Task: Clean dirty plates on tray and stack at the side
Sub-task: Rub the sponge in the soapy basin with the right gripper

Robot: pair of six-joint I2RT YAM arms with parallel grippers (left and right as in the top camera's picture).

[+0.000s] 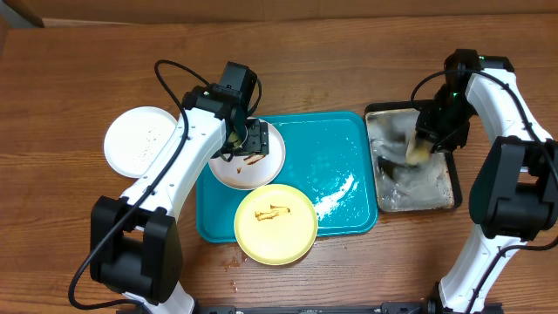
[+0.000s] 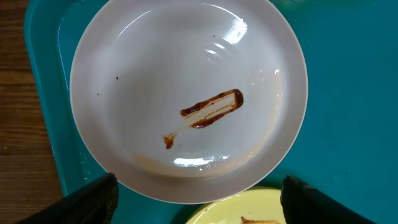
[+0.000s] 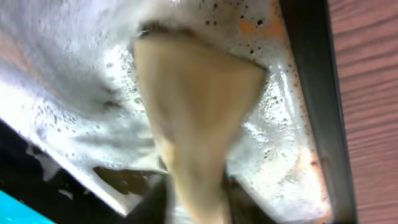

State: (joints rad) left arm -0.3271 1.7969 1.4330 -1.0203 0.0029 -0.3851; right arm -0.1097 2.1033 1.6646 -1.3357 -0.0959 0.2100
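Observation:
A white plate (image 1: 264,166) (image 2: 186,93) with a brown smear lies at the back left of the teal tray (image 1: 336,161) (image 2: 348,93). My left gripper (image 1: 248,139) (image 2: 199,182) hovers open just above it, its fingers astride the near rim without touching. A pale yellow-green plate (image 1: 275,223) (image 2: 249,208), also smeared, overhangs the tray's front edge. Another white plate (image 1: 139,139) rests on the table left of the tray. My right gripper (image 1: 432,131) (image 3: 199,199) is over the black tray (image 1: 453,187) (image 3: 308,93) with a blurred tan sponge (image 1: 419,150) (image 3: 196,106) between its fingers.
White streaks (image 1: 336,194) of glare lie across the wet right half of the teal tray. Grey foamy water (image 3: 81,93) fills the black tray. Small brown crumbs (image 1: 231,260) dot the wooden table in front of the teal tray.

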